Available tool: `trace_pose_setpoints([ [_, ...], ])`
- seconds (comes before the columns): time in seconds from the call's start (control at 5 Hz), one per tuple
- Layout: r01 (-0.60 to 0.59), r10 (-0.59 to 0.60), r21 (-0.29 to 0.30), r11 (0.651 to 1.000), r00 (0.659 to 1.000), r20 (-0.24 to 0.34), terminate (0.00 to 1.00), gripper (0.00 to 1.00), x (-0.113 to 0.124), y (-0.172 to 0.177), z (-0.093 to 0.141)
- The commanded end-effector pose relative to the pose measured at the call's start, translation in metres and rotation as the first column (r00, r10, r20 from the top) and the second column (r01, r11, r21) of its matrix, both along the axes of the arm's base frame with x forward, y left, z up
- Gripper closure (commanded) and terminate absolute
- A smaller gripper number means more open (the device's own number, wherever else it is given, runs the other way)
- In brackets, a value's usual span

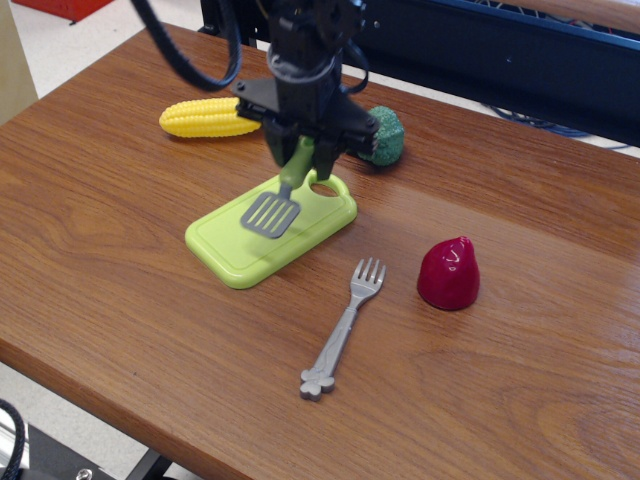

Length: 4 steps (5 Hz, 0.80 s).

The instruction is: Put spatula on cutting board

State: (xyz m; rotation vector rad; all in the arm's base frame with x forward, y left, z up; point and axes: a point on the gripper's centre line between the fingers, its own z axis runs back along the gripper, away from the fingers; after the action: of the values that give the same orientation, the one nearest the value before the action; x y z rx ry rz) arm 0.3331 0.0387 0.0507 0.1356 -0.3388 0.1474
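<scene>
The lime-green cutting board [240, 250] lies flat in the middle of the wooden table, its handle hole at the far right corner. My black gripper [305, 160] hangs over the board's far end and is shut on the lime-green handle of the spatula [272, 213]. The spatula's grey slotted blade points down and forward, over the middle of the board, close to its surface or touching it; I cannot tell which.
A yellow corn cob [200, 117] lies at the back left. A green broccoli [384, 136] sits just behind the gripper, partly hidden. A grey fork [343, 329] lies in front of the board, a red strawberry-like toy [448, 272] to the right. The table's front edge is near.
</scene>
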Motion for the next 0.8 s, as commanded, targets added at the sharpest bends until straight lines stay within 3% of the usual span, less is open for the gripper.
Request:
trace_pose_setpoints([
  [0.0,0.016,-0.016,0.044,0.999,1.0,0.004,0.0,1.0,0.01,0.028,0.014],
  [0.4,0.018,-0.014,0.092,0.996,0.999,-0.038,0.0,1.0,0.012,0.027,-0.009],
  [0.6,0.019,-0.015,0.078,0.997,0.999,-0.044,0.0,1.0,0.01,0.028,-0.008],
])
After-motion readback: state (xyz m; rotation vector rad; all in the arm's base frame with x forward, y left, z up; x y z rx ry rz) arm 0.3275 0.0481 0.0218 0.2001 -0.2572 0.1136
